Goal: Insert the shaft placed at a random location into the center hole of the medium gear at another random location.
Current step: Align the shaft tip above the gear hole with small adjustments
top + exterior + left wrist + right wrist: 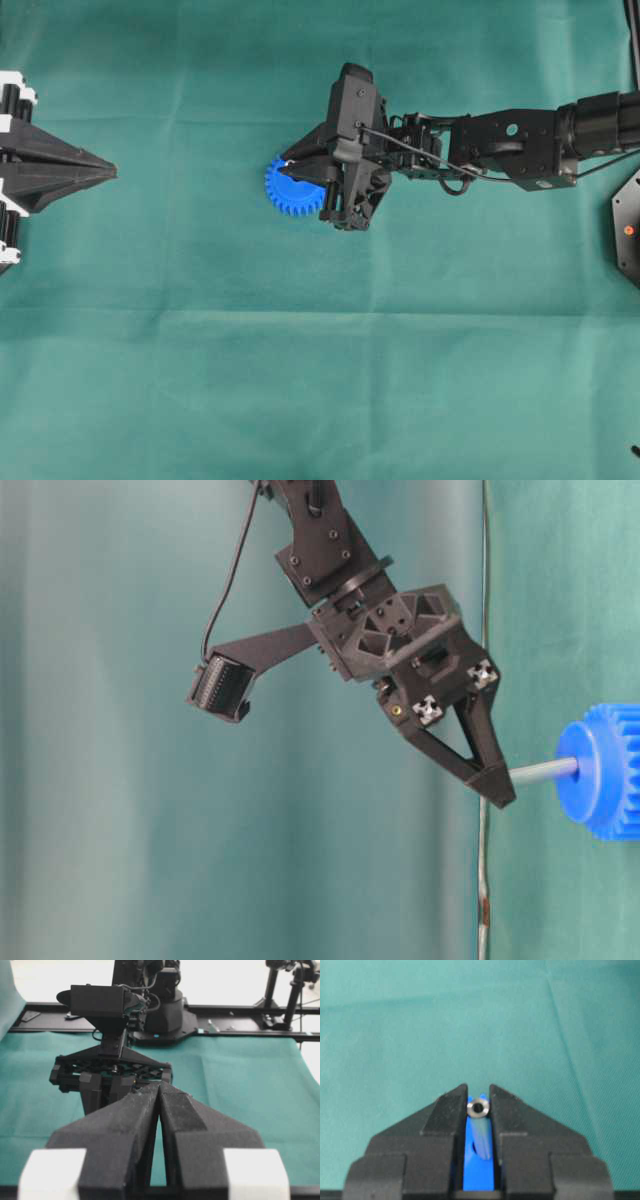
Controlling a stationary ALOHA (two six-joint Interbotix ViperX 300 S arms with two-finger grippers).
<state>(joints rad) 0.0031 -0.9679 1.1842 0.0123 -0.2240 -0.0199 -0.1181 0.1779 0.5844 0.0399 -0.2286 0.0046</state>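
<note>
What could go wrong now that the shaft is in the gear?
The right pincer grips the shaft only at its outer end, so pulling away while shut could drag it back out of the center hole. Any sideways drift could tip the medium gear, which sits loose on the cloth. The left pincer is parked far off.

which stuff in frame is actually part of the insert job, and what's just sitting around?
In the job:
- shaft, one end at the gear's hub
- medium gear
- right gripper, shut on the shaft

Just there:
- left gripper, shut, parked at the edge
- green cloth
</note>
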